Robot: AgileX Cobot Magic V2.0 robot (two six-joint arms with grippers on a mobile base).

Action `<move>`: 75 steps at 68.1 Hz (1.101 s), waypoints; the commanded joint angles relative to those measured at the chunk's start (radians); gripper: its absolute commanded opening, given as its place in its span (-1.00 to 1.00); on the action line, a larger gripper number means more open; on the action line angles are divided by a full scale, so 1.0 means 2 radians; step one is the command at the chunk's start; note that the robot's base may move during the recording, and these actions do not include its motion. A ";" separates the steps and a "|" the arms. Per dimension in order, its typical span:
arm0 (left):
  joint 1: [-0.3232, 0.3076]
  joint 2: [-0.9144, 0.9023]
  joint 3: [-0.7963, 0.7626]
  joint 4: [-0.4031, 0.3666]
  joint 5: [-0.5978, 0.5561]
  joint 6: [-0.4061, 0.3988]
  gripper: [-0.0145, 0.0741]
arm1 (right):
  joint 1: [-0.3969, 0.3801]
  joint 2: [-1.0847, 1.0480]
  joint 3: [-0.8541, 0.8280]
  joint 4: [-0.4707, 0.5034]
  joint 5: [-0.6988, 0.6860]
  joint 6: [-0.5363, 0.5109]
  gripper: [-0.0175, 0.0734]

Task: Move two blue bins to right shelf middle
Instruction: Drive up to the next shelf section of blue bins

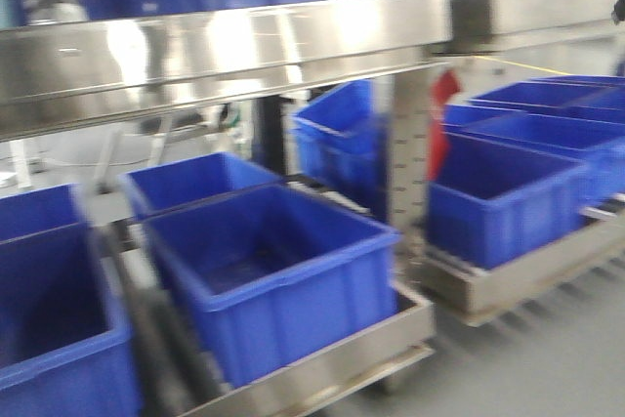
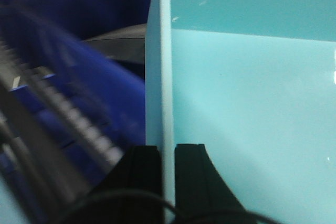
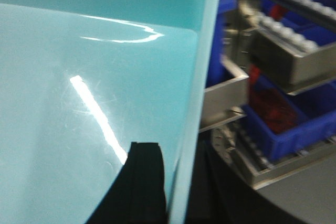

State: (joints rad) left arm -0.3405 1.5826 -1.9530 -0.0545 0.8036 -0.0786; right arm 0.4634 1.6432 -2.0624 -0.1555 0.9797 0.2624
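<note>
Turquoise plastic fills both wrist views: left gripper (image 2: pixel 167 153) clamps one wall of the bin (image 2: pixel 252 103), right gripper (image 3: pixel 176 161) pinches the opposite wall, likely for a level carry; right shelf (image 1: pixel 488 290) waits ahead.

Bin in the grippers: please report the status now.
Left gripper shut on bin wall. Right gripper at the bin wall, only inner finger clear. Shelf ahead holds blue bins.

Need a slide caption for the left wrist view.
Left gripper shut on a pale bin wall, blue bins beside it.
</note>
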 commanded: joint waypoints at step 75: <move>-0.001 -0.005 -0.008 -0.011 -0.033 -0.001 -0.92 | 0.002 -0.005 -0.003 0.013 -0.015 -0.010 -0.95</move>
State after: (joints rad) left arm -0.3405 1.5826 -1.9530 -0.0545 0.8018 -0.0786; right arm 0.4634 1.6432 -2.0624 -0.1519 0.9797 0.2624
